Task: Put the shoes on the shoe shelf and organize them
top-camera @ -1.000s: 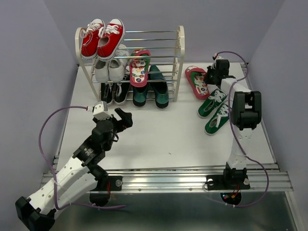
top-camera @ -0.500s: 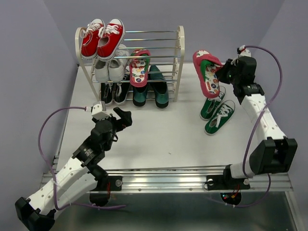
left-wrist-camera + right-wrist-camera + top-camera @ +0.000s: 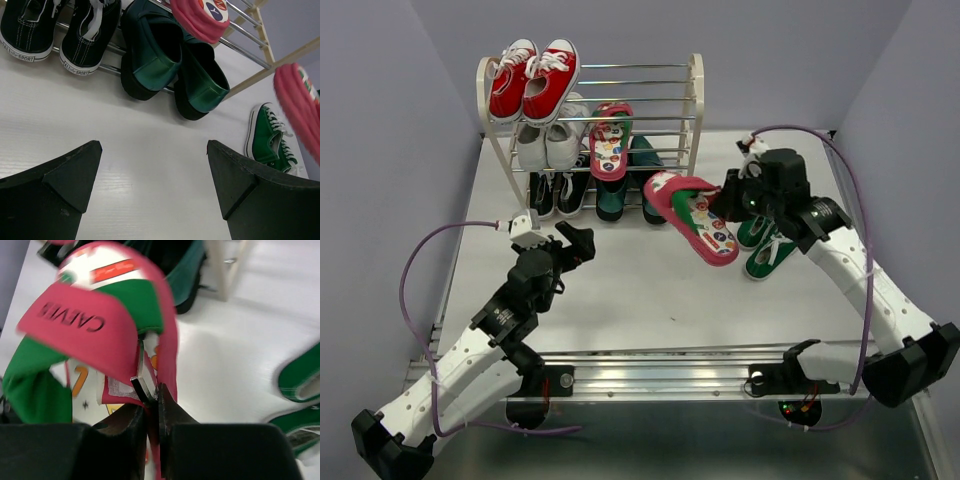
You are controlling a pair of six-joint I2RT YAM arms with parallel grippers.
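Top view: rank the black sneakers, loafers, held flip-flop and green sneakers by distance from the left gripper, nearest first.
1. Black sneakers, just beyond the left gripper.
2. Loafers, right of them.
3. Flip-flop, mid-table, held in the right gripper.
4. Green sneakers, far right.

Bright, even light; soft shadows; right wrist view motion-blurred.

Shoe shelf (image 3: pixel 695 120): cream side frames smooth, low sheen, probably plastic. Rods (image 3: pixel 243 54): bright chrome metal. Loafers (image 3: pixel 155 55): dark green, glossy, smooth uppers. Sneakers (image 3: pixel 267 142), right: green woven canvas, matt, white cloth laces. Flip-flop (image 3: pixel 700 218): pink matt sole, printed insole. Table (image 3: pixel 620 290): white, smooth, faint sheen.
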